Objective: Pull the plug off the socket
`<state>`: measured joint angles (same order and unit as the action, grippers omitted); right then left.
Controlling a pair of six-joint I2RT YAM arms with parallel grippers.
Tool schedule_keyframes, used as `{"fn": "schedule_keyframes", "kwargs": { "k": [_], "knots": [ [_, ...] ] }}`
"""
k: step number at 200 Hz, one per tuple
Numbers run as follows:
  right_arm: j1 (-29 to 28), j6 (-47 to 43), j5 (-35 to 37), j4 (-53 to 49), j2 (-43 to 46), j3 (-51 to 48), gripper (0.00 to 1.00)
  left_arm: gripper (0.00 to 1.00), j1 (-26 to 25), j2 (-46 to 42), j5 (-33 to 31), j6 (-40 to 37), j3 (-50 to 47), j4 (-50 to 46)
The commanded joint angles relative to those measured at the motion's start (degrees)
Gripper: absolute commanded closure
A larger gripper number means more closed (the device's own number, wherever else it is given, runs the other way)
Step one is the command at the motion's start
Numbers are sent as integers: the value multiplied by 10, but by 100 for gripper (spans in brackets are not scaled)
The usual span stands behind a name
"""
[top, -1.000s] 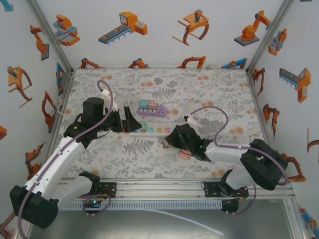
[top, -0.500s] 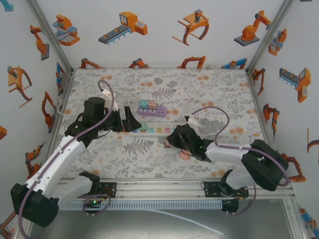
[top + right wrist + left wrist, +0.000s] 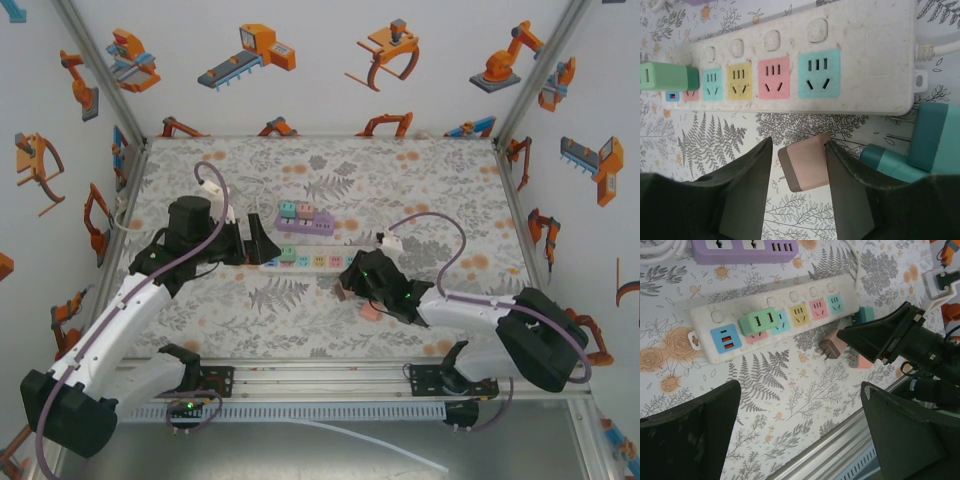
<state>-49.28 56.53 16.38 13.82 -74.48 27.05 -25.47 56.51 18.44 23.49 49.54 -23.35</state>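
You've got a matt, slightly grubby white plastic power strip point(image 3: 792, 50), a smooth matt pink plastic plug point(image 3: 805, 162), dull rough black fingers point(image 3: 747, 195) on the right gripper point(image 3: 800, 145), and a matt printed table cover point(image 3: 715, 140).

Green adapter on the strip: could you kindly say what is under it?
Under the green adapter, a pink socket face of the white strip peeks out; its lower holes still show.

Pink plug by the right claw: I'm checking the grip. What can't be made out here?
- Right wrist: whether the right claw presses the pink plug; one finger hides its right edge.
- Right wrist: teal adapter, cut off by the right edge.
- Top external: the plug's prongs, too small.
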Motion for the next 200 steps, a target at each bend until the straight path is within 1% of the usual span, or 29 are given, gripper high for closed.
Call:
{"fn": "schedule_keyframes", "kwargs": {
  "k": [1,21,44,66,87,111,125,138,169,200],
  "knots": [
    [-3,-27,38,-23,25,11,52,3,-2,-13,-22,-3,11,-18],
    [-3,-62,43,-29,45,19,53,3,-1,-17,-41,4,8,-23],
    [-3,-140,52,-27,70,33,53,3,-1,-23,-76,12,5,-30],
    [-3,-262,61,-5,100,44,53,3,3,-26,-110,21,2,-41],
    [-3,-397,61,51,123,41,53,3,15,-22,-133,38,-1,-50],
    [-2,-543,16,130,136,37,53,3,37,-17,-136,56,-13,-49],
    [-2,-611,-33,168,135,40,52,3,51,-12,-128,64,-23,-46],
    [-2,-663,-76,177,126,56,49,3,64,-7,-121,71,-30,-44],
    [-3,-721,-170,133,91,123,48,3,84,15,-113,83,-45,-37],
    [-8,-733,-254,27,36,222,46,3,94,55,-97,90,-52,-28]
  ]
}}
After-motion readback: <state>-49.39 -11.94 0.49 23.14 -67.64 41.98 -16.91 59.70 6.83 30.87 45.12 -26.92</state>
